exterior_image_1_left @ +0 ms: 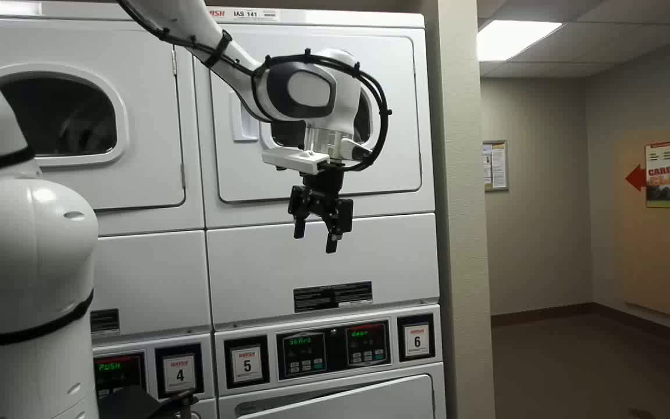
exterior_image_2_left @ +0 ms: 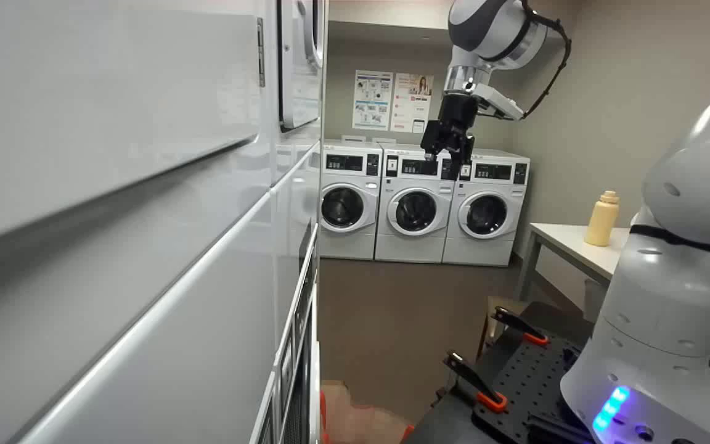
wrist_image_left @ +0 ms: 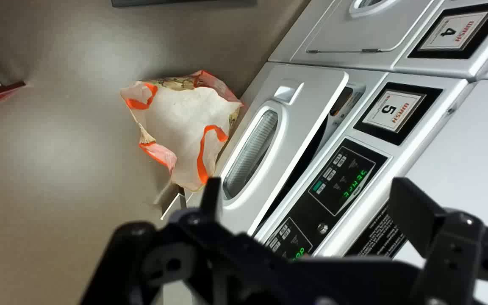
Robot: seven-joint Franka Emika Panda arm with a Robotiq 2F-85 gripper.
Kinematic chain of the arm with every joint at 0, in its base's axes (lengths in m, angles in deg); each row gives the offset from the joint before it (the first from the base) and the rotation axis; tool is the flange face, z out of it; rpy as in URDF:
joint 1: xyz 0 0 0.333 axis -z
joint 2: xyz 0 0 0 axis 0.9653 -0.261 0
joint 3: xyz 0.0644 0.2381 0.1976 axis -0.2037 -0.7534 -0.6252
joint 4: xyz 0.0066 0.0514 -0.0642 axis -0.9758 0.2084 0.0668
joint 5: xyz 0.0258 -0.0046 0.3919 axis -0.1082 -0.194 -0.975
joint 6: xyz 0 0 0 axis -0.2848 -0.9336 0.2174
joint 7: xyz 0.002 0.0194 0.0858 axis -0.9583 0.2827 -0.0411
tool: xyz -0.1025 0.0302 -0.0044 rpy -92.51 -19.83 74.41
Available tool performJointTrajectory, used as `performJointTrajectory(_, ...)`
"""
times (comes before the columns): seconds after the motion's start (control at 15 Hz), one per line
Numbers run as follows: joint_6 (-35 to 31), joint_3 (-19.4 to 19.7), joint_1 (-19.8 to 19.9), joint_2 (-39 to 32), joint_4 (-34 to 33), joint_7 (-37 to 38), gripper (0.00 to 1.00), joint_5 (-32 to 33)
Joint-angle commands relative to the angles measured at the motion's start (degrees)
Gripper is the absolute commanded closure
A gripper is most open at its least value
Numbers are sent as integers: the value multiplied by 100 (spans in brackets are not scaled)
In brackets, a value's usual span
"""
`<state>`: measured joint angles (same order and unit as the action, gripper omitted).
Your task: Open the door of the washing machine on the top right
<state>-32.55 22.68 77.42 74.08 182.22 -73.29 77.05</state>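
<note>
"Where's the door (exterior_image_1_left: 393, 139)?"

"Above the panel (exterior_image_1_left: 335, 355), upright. It's white, with a white handle (exterior_image_1_left: 245, 128) and a dark window (exterior_image_1_left: 287, 134)."

"Shut?"

"Looks closed or nearly; whether it's latched, I can't tell."

An exterior view faced the stacked laundry machines (exterior_image_1_left: 265, 256) almost square-on, Panda arm's lower links (exterior_image_1_left: 27, 250) close at 9 o'clock. An exterior view sighted along those fronts, very near at 9, toward distant front-loading washers (exterior_image_2_left: 415, 209) at 1. Wrist view pointed steeply down, rolled sideways, gripper (wrist_image_left: 309, 199) spanning 4 to 7; shared number 5 label (exterior_image_1_left: 246, 364) and shopping bag (exterior_image_2_left: 361, 425), each with an exterior view.
</note>
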Motion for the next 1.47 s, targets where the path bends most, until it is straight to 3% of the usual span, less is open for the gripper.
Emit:
performJointTrajectory(0.0,18,-163,177,-24,-10,-60,0,-72)
performJointTrajectory(0.4,18,-162,178,-24,-10,-60,0,-72)
performJointTrajectory(0.53,-42,-346,138,107,-19,82,0,16)
performJointTrajectory(1.07,-674,-1850,117,1227,90,1454,0,1231)
performJointTrajectory(1.4,-857,-2528,98,2092,341,2393,0,1888)
